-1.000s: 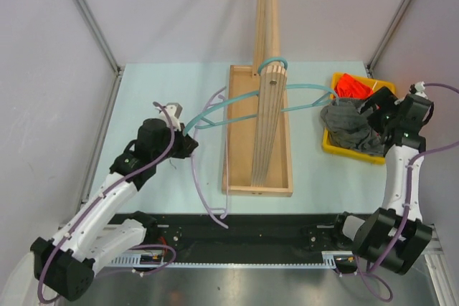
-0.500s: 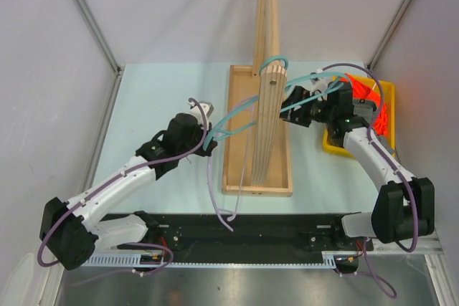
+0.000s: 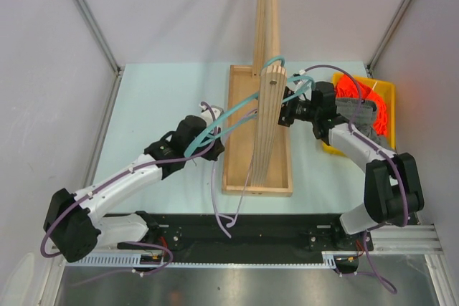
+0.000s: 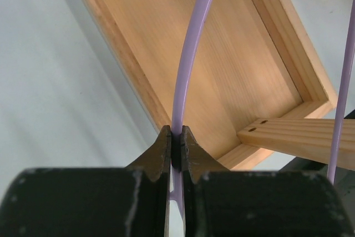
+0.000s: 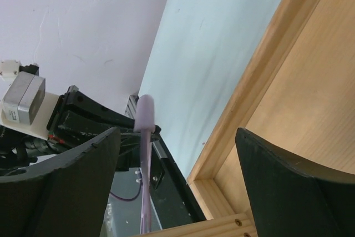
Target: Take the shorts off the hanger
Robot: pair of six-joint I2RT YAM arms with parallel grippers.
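The left hand (image 4: 176, 148) is clamped tight on the thin wire of the lilac hanger (image 4: 191, 54), which arcs up and away from its fingertips over the wooden tray (image 3: 257, 190). That tray lies just ahead of this hand on the bench (image 3: 165, 98) and holds the foot of an upright wooden post (image 3: 267, 48). A teal hanger (image 3: 229, 116) runs from beside the left hand up to the post and loops round it.

The right hand (image 5: 177, 154) stands with its fingers wide apart and grips nothing. A rounded lilac hanger end shows between them, touching neither (whether it lies level with the fingertips I cannot tell). The tray's corner is beyond its fingers and the post close in front.

Behind the right hand, alongside its forearm, sits a yellow bin (image 3: 388, 89). Both pairs lie in it, off the hangers: the orange-red shorts (image 3: 351, 87) at the end farther from the arm's base, the dark grey shorts (image 3: 356, 111) heaped against them on the nearer side
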